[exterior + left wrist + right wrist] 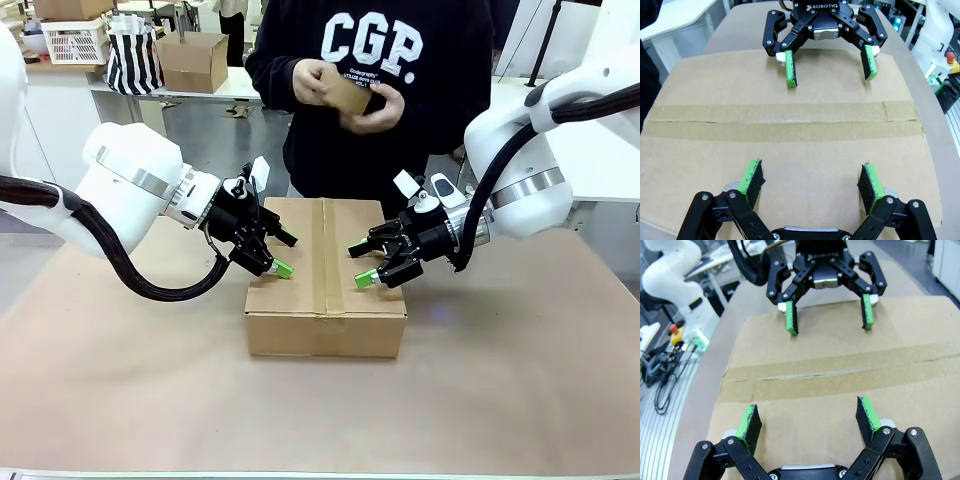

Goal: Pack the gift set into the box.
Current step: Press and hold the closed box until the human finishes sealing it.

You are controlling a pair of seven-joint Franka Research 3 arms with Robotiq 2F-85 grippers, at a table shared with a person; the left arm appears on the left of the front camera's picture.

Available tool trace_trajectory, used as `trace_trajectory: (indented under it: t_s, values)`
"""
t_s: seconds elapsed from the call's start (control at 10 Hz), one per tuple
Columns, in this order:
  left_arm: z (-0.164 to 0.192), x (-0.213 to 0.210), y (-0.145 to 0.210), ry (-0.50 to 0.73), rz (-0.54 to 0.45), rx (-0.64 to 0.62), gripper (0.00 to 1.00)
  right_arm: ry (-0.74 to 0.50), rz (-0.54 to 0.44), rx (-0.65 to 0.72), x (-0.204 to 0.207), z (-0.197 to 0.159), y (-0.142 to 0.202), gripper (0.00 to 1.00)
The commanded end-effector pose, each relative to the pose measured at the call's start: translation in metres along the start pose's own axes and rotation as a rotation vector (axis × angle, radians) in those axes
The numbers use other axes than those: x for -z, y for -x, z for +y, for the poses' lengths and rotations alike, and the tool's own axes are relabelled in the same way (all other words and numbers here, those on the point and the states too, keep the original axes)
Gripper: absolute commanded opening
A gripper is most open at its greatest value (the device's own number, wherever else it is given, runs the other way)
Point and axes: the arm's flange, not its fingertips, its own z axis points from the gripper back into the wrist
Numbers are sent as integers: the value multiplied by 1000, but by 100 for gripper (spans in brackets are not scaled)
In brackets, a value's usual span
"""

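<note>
- Brown paper covers our table [520,400] at the bottom of the front view, and the box [325,300] sits at centre frame, flaps down, with a strip of tape [327,255] along the seam.
- Our left hand [270,255] hangs over the box's left half, jaws spread wide and gripping nothing.
- Our right hand [372,265] mirrors it over the right half, also spread and empty.
- We see no gift set; presumably it is already inside the closed box.
- At upper centre, the person's hands [345,95] hold a small brown object [348,95].
- Risks, as we judge them: uneven pressing could slide the box on the paper or dent its lid, and our hands could collide near the seam.
</note>
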Motion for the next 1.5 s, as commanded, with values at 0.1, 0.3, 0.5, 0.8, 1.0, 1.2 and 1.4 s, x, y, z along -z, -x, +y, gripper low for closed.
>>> trace_trajectory:
  t_s: [0.1, 0.3, 0.5, 0.8, 1.0, 1.2, 1.4]
  values:
    - [-1, 1, 2, 3, 10, 4, 100, 1, 4, 5, 1, 0, 3, 100]
    - [-1, 1, 2, 3, 10, 4, 100, 1, 4, 5, 1, 0, 3, 100]
    - [-1, 1, 2, 3, 10, 4, 100, 1, 4, 5, 1, 0, 3, 100]
    - [-1, 1, 2, 3, 10, 4, 100, 1, 4, 5, 1, 0, 3, 100]
    - [-1, 1, 2, 3, 10, 4, 100, 1, 4, 5, 1, 0, 3, 100]
    - [-1, 1, 2, 3, 10, 4, 100, 1, 4, 5, 1, 0, 3, 100]
    - [-1, 1, 2, 3, 10, 4, 100, 1, 4, 5, 1, 0, 3, 100]
